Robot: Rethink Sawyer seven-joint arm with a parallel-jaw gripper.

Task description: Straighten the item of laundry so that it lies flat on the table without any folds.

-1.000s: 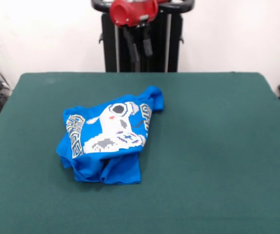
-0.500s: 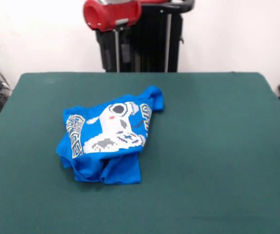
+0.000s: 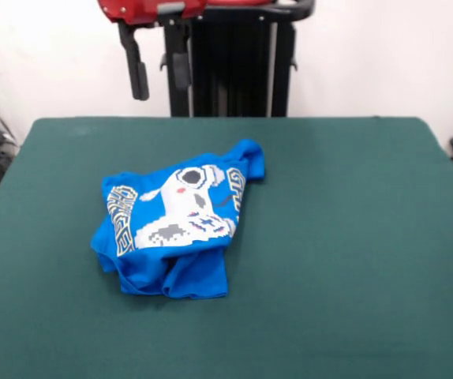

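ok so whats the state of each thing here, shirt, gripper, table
T-shirt: crumpled in a folded heap, print side up, not flat.
gripper: open, fingers apart, empty, raised above the table's far edge, not touching the shirt.
table: green top, holds only the shirt, which lies left of centre in the front view.

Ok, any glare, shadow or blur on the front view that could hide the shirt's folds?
Front view: even light, no glare on the blue T-shirt; soft shadow under its near hem on the green table; folds readable, lettering slightly soft; the open gripper looks sharp.
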